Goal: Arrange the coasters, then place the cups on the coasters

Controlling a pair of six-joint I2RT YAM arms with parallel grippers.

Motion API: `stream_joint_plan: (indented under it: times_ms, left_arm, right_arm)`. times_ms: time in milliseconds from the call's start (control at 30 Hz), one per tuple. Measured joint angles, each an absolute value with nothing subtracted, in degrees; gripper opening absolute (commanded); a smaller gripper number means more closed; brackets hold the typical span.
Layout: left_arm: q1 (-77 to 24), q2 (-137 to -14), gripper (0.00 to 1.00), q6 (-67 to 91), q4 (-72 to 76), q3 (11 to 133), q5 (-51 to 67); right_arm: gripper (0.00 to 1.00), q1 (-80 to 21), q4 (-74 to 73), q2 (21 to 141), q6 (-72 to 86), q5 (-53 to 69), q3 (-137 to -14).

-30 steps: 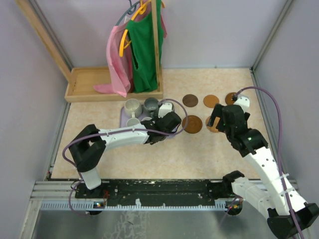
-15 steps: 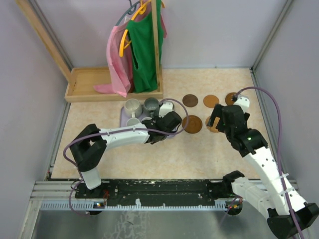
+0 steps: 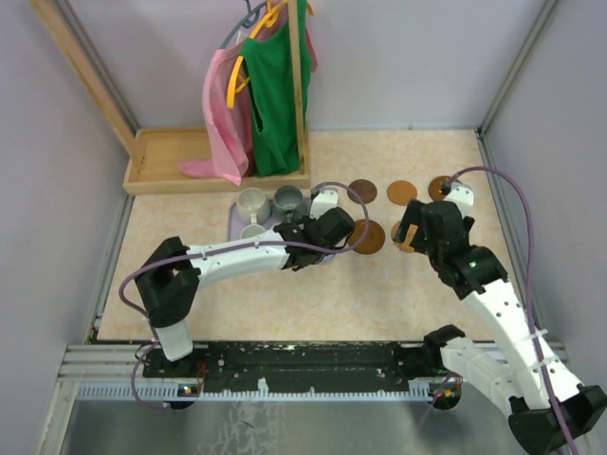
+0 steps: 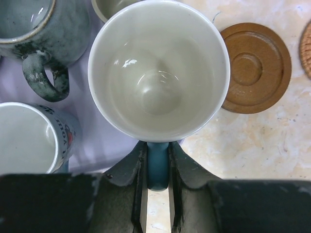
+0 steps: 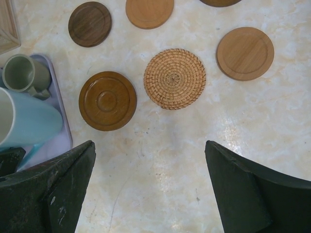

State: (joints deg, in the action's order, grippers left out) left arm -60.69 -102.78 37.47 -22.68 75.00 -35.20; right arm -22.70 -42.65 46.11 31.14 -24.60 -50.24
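Observation:
My left gripper (image 4: 158, 180) is shut on the blue handle of the white and light-blue cup (image 4: 158, 68), which sits upright over the right edge of the lavender tray (image 4: 99, 143). An orange-brown coaster (image 4: 256, 67) lies just right of that cup. In the top view the left gripper (image 3: 330, 228) is beside this coaster (image 3: 370, 237). Other cups (image 3: 251, 202) stand on the tray. My right gripper (image 5: 150, 189) is open and empty above bare table, near a woven coaster (image 5: 175, 78), the orange-brown coaster (image 5: 107, 100) and several wooden ones (image 5: 245, 53).
A grey-green mug (image 4: 43, 29) and a white printed mug (image 4: 29, 138) crowd the held cup on the tray. A wooden box (image 3: 180, 161) with a rack of hanging clothes (image 3: 270, 95) stands at the back left. Walls close in both sides.
The left gripper has finished closing on the cup's handle and has shifted slightly right with it, towards the orange-brown coaster. The right arm has stayed put.

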Motion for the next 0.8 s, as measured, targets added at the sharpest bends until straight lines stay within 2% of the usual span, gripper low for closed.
stream_joint_plan:
  times_ms: [267,800]
  left_arm:
    - [-60.8,-103.7,0.00,35.9,-23.0,80.3,-35.7]
    - [-59.4,-117.4,0.00,32.2,-21.5,95.6,-36.5]
  right_arm:
    - [0.94,-22.7,-42.7,45.1,31.5,-26.1,-50.2]
    - [0.94,-20.8,-43.1,43.3,32.2,-30.5,-50.2]
